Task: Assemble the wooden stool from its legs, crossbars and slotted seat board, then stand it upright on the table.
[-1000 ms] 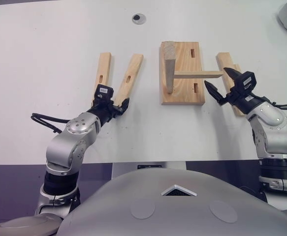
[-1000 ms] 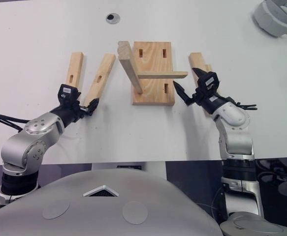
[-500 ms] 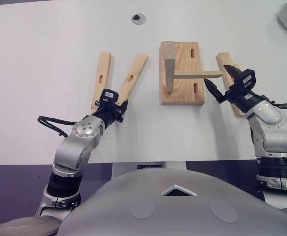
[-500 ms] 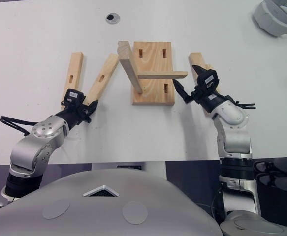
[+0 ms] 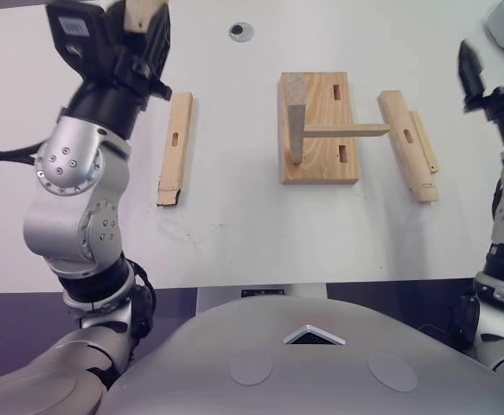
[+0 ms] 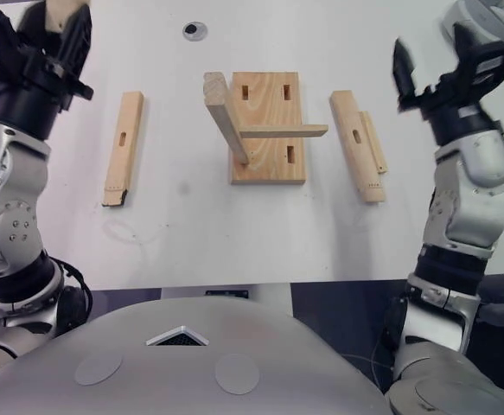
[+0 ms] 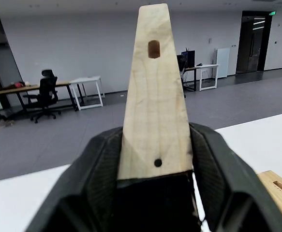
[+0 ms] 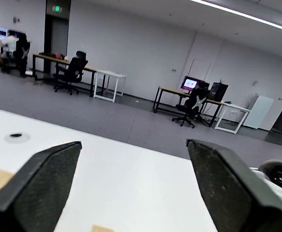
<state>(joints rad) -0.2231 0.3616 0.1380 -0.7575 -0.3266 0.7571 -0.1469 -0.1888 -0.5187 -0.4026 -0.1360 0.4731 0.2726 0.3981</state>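
Left end effector (image 7: 155, 147): clamping one wooden leg (image 7: 153, 96) by its end, lifting it above the bench's (image 5: 234, 233) left side.
Right end effector (image 6: 437, 65): gaping wide, hanging raised, well apart from the parts.
Seat board (image 5: 329, 164): lying flat mid-bench, carrying an upright leg (image 5: 296, 121) and a crossbar (image 5: 347, 131).

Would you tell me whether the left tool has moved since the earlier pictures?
Yes. The left tool has lifted one wooden leg off the table, up past the far end of the other leg.
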